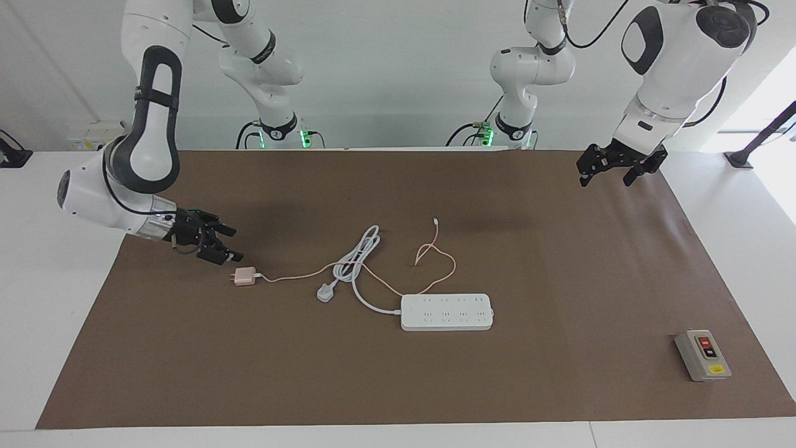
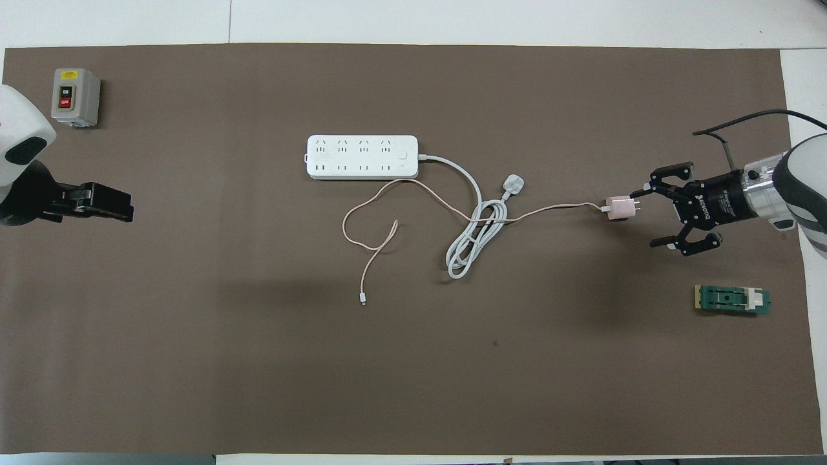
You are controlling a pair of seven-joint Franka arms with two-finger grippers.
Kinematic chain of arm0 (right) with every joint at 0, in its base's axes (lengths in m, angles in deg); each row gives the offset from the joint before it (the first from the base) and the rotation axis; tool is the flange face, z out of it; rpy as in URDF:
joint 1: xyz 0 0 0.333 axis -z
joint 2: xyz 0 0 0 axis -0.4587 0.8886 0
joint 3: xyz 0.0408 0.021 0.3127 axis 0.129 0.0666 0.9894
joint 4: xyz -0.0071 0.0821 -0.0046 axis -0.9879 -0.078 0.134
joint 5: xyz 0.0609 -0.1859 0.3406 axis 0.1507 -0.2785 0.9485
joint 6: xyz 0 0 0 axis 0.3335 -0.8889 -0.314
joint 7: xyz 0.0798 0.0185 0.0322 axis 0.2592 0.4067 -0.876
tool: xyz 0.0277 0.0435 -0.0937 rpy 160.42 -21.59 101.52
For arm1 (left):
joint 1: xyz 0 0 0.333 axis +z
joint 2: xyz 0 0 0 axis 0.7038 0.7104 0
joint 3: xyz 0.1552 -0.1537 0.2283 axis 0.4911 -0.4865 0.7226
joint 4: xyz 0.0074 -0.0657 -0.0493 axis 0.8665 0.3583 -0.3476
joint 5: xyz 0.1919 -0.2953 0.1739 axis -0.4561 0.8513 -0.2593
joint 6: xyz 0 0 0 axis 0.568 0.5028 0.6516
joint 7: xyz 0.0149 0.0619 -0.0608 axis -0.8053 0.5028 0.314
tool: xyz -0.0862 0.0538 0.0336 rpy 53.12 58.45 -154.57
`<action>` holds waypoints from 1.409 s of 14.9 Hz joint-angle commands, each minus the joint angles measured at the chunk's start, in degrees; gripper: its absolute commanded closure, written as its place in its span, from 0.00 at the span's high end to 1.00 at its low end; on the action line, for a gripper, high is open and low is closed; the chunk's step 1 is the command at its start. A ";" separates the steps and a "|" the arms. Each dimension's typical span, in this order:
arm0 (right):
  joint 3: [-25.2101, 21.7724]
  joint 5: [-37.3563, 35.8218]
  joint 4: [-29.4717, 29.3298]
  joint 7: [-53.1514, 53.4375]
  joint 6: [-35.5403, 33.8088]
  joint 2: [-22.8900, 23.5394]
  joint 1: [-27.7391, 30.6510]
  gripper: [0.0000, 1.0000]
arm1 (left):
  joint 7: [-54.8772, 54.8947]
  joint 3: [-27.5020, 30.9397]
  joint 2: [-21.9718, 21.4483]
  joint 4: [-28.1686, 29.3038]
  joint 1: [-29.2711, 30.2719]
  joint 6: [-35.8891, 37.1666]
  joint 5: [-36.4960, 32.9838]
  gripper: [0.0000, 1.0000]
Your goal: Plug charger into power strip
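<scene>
Setting: a brown mat (image 1: 398, 386) covers a white table, with two Franka arms standing at the 12 o'clock edge in the facing view.
Right gripper: the right gripper (image 1: 225, 244) (image 2: 651, 216) sits low over the mat just beside the charger, at the cube's 10 o'clock in the facing view, claw spread wide and holding nothing; whether a fingertip touches the cube's prongs cannot be told.
Left gripper: the left gripper (image 1: 604, 176) (image 2: 123, 210) hangs over the mat at the left arm's end, about midway along that end, its arm waiting, claw wide and empty.
Charger: the charger (image 1: 245, 276) (image 2: 619, 208) lies flat on the mat toward the right arm's end, at about 9 o'clock from the power strip in the facing view and well apart from it.
Pink cable: its pink cable (image 1: 292, 275) (image 2: 555, 208) runs from the cube across the white cord's coil, loops near the strip and ends in a tiny connector (image 1: 436, 220) (image 2: 363, 300) nearer to the robots.
Power strip: the power strip (image 1: 446, 312) (image 2: 362, 157) lies flat near the mat's middle, sockets up, none occupied.
White cord: its white cord (image 1: 357, 258) (image 2: 471, 239) coils beside it, the three-pin plug (image 1: 325, 292) (image 2: 513, 186) resting on the mat.
Elsewhere: a grey switch box (image 1: 703, 355) (image 2: 75, 97) at the left arm's end; a green block (image 2: 732, 300) at the right arm's end, seen in the overhead view.
</scene>
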 commanded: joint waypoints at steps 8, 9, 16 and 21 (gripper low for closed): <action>0.43 8.03 -3.75 5.77 0.80 8.31 2.73 1.00 | 1.20 -0.05 -1.57 6.47 -2.03 -6.74 0.55 1.00; 0.43 8.29 -3.75 5.78 0.98 8.75 2.91 1.00 | 0.85 -0.05 -1.48 6.38 -1.94 -7.35 0.55 1.00; 0.43 8.65 -6.92 4.19 0.62 13.67 4.05 1.00 | 2.08 -0.05 -0.86 6.91 -1.15 -11.57 0.55 1.00; 0.43 10.84 -4.99 3.58 3.43 13.68 3.53 0.78 | 4.18 -0.05 -0.42 7.35 0.68 -10.00 3.69 1.00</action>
